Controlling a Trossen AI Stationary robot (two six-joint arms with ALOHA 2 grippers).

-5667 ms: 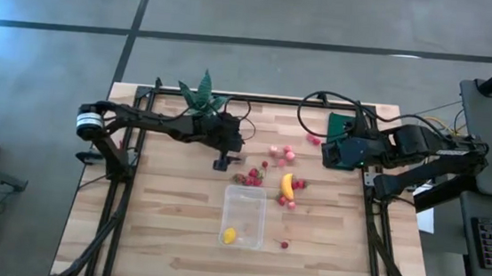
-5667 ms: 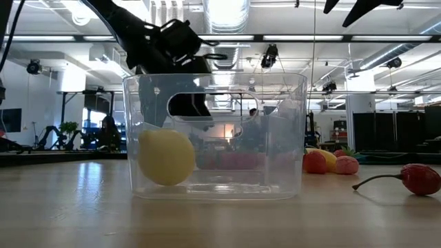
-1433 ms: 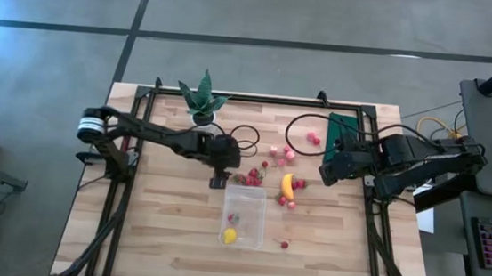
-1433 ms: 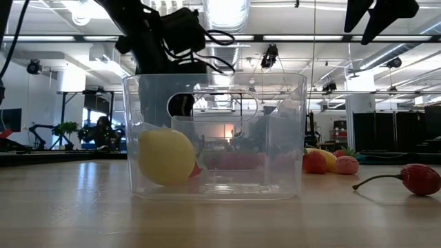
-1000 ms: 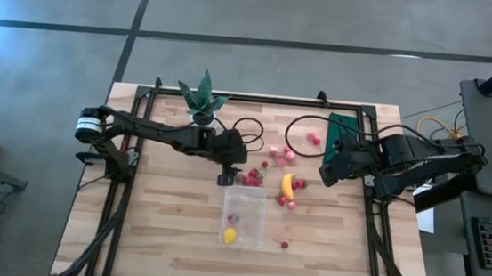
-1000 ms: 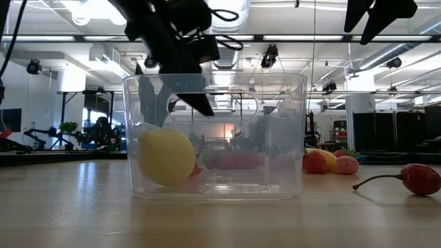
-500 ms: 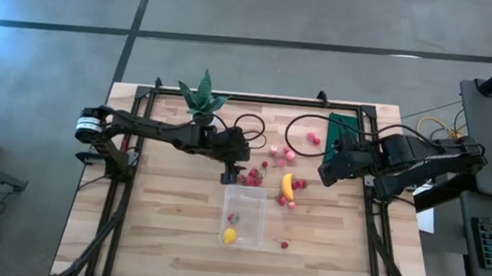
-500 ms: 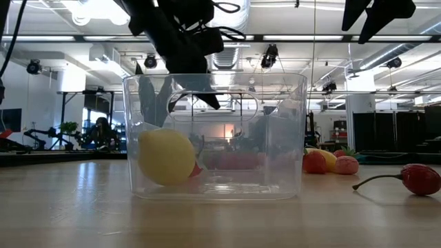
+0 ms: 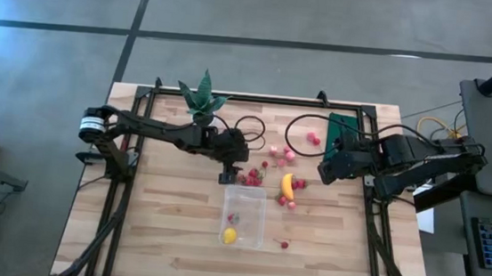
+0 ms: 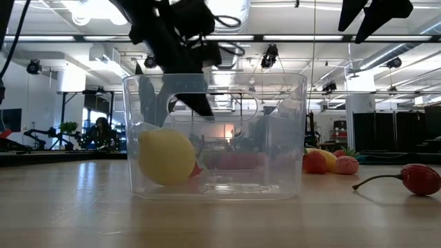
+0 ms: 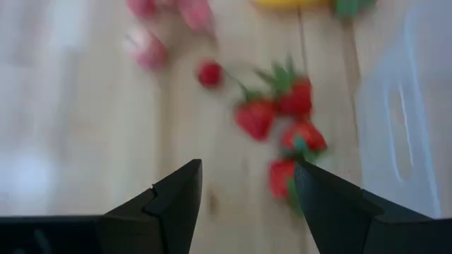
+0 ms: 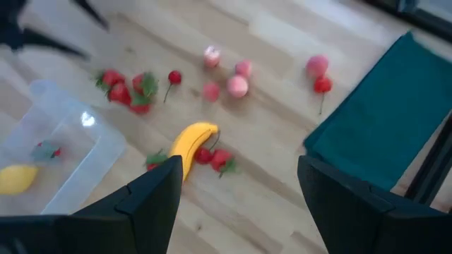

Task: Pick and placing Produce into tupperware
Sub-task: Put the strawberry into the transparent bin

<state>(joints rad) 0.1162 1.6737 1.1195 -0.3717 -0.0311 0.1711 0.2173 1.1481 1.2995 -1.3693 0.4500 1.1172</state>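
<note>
**Left tool hangs over the strawberries at the tub's far end**

The left tool [image 9: 225,177] hangs just above the pale wooden worktop [image 9: 158,229], its 2 dark fingers [image 11: 176,197] spread apart with nothing between them. In the left wrist view a cluster of small red strawberries with green tops [image 11: 286,127] lies on the wood just ahead of the fingers, beside the wall of the clear rectangular plastic tub with rounded corners [image 9: 244,216]. From above, the same cluster [image 9: 252,177] sits just past the tub's far short end.

Inside the tub rest a small yellow lemon-like fruit [image 9: 229,236] at the near end and 1 small red berry [image 9: 234,217] nearer the middle. In the low view the lemon [image 10: 166,156] lies against the tub's left wall.

The small yellow banana [image 9: 287,185] lies on the worktop beside the tub's far right corner, with red berries [image 12: 215,158] touching it. Pink and red round pieces [image 9: 284,152] are scattered farther back, and 1 red piece with a stem [image 9: 284,244] lies apart, beside the tub's right side.

The right tool [image 9: 323,173] waits raised near the worktop's right edge, fingers released and empty, next to a flat dark green rectangle [image 9: 343,125]. A spiky green plant in a white pot [image 9: 200,98] stands at the back.
</note>
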